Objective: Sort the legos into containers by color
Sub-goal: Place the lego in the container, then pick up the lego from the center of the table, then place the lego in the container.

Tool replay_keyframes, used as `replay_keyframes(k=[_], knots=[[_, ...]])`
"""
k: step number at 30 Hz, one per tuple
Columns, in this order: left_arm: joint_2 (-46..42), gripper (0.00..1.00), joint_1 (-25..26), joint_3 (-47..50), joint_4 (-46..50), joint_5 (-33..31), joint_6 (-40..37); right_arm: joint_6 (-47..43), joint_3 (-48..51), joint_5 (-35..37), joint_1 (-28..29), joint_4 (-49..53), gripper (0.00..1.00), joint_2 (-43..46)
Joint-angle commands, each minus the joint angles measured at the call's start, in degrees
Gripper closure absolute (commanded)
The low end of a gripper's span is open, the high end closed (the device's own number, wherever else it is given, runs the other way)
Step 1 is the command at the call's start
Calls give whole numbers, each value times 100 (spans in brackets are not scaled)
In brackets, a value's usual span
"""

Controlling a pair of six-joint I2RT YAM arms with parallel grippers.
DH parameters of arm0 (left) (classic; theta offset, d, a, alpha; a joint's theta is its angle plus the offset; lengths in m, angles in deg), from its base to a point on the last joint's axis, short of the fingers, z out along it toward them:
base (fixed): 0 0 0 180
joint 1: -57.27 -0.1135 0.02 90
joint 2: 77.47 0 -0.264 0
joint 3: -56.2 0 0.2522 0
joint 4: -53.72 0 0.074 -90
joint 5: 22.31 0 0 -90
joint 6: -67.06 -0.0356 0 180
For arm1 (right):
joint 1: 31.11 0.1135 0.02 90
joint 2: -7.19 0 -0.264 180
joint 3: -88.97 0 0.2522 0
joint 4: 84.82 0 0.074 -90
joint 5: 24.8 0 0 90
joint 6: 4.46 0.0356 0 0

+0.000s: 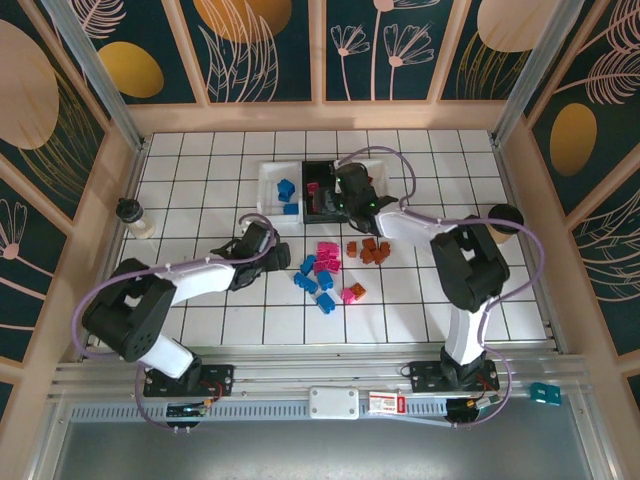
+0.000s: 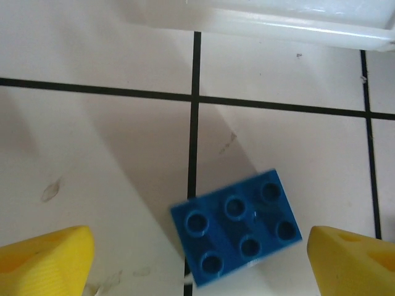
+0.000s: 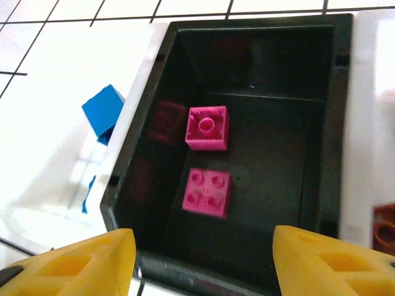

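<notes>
Most legos point(image 1: 318, 283) lie loose mid-counter point(image 1: 400, 310). The left claw point(image 2: 199, 259), jaws apart, brackets a blue brick point(image 2: 236, 225). Farther off, the right claw point(image 3: 203, 259) hangs apart and empty over the black bin point(image 3: 333, 123), which holds two pink bricks point(image 3: 207, 127). The white bin point(image 1: 267, 195) to its left holds a few blue.

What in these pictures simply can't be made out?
- Top view: the right arm hides whatever sits just right of the black bin.
- Right wrist view: an orange-brown brick is cut off by the right edge, and glare washes out the white bin holding the blue brick.
- Left wrist view: the top edge cuts off a white bin, so its contents stay unseen.
</notes>
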Motion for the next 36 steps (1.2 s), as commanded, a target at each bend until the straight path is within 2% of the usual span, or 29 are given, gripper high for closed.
replay_keyframes(k=[1, 3, 8, 12, 16, 20, 25, 29, 36], knots=[[460, 11, 4, -252, -239, -139, -70, 121, 437, -12, 104, -411, 39, 600], [691, 13, 1, -363, -323, -96, -67, 117, 673, 12, 168, -466, 39, 827], [1075, 27, 4, -470, -470, 120, 10, 110, 1142, 173, 353, -550, 39, 1306], [984, 44, -2, -267, -571, 232, 101, 195, 1476, 254, 428, -641, 39, 1612], [577, 53, 3, -50, -560, 343, 213, 356, 1865, 256, 429, -823, 39, 1933], [-112, 55, -1, -58, -352, 336, 250, 476, 2242, 254, 428, -917, 39, 2209], [-468, 56, -14, -914, 77, 6, 72, 632, 2640, 168, 437, -988, 39, 2498], [78, 55, -178, -1902, 236, -117, -72, 724, 2874, 161, 454, -997, 39, 2669], [1542, 55, -504, -3417, 460, -297, -251, 763, 3140, 188, 494, -848, 38, 2963]])
